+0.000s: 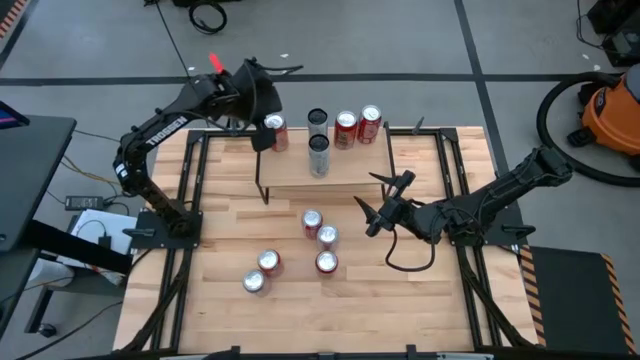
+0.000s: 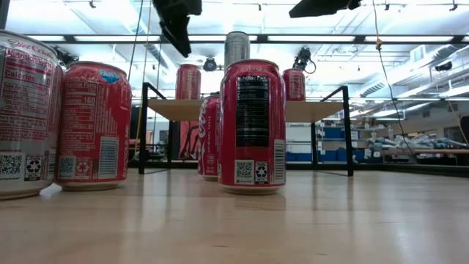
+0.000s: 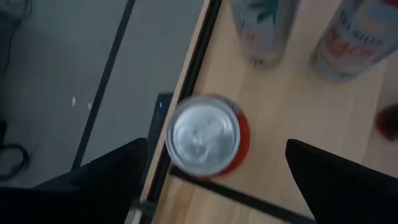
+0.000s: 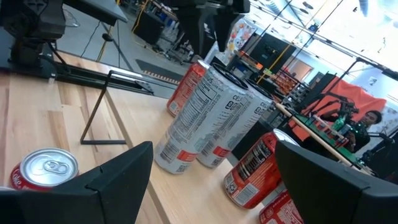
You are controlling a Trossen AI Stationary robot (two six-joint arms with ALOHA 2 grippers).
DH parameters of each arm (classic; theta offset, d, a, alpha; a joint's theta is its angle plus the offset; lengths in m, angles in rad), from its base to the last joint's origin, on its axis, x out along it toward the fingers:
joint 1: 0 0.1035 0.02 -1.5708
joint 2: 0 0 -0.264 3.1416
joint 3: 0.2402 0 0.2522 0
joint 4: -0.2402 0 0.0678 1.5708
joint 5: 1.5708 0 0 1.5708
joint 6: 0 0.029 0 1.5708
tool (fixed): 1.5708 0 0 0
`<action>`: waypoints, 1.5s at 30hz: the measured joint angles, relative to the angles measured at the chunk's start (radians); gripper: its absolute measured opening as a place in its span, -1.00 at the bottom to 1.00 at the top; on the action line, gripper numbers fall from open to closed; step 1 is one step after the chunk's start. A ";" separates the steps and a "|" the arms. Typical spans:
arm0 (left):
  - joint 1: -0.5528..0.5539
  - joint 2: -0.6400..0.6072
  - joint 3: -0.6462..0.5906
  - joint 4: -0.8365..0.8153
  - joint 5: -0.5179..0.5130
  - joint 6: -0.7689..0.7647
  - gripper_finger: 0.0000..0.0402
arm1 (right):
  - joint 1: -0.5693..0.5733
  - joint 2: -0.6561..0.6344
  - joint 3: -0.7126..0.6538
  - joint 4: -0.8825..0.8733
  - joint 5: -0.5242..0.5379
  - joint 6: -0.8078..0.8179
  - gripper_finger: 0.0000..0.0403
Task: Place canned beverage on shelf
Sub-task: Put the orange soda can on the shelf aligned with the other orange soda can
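Your left gripper (image 3: 211, 180) hangs spread wide above a red can (image 3: 208, 137) on the shelf (image 1: 345, 165), touching nothing; your right gripper (image 1: 385, 205) waits open, empty.

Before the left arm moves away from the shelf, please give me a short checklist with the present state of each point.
1. Left gripper jaws open around the red can: ok, the left wrist view shows a gap on both sides.
2. Red can upright on the shelf: ok.
3. Red can safely away from the shelf edge: not ok, it stands at the left end, close to the rim.
4. Other shelf cans standing: ok; the two slim cans and the two red cans are upright.
5. Right gripper out of the way: ok, it hangs in front of the shelf, jaws open, empty.
6. Cans left on the table: five, all upright.
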 joint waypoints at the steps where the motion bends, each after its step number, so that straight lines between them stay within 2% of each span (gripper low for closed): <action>1: -0.006 -0.001 0.000 -0.016 -0.007 -0.016 0.96 | 0.003 0.000 0.000 0.000 0.000 0.002 0.73; 8: -0.024 -0.067 -0.030 -0.047 -0.036 -0.121 0.96 | 0.030 0.000 0.000 -0.001 0.002 0.007 0.73; 12: -0.034 -0.160 -0.187 0.053 -0.072 -0.183 0.96 | 0.045 0.000 0.000 -0.019 0.002 0.035 0.73; 16: -0.035 -0.281 -0.406 0.190 -0.156 -0.308 0.96 | 0.052 0.000 0.000 -0.031 0.003 0.055 0.73; 18: -0.028 -0.317 -0.483 0.204 -0.191 -0.361 0.96 | 0.054 0.000 0.000 -0.029 0.007 0.056 0.73; 22: -0.008 -0.331 -0.564 0.200 -0.163 -0.417 0.96 | 0.055 0.000 0.000 -0.019 0.006 0.055 0.73; 29: 0.002 -0.307 -0.644 0.270 -0.153 -0.414 0.96 | 0.055 0.000 0.000 0.005 0.002 0.030 0.73; 34: -0.010 -0.308 -0.647 0.298 -0.061 -0.378 0.96 | 0.055 0.000 0.000 0.007 0.002 0.022 0.73; 41: -0.067 -0.337 -0.646 0.427 -0.111 -0.332 0.96 | 0.056 0.000 0.000 0.004 0.001 0.021 0.73; 45: -0.104 -0.335 -0.646 0.447 -0.159 -0.312 0.96 | 0.057 0.000 0.000 0.003 0.001 0.021 0.73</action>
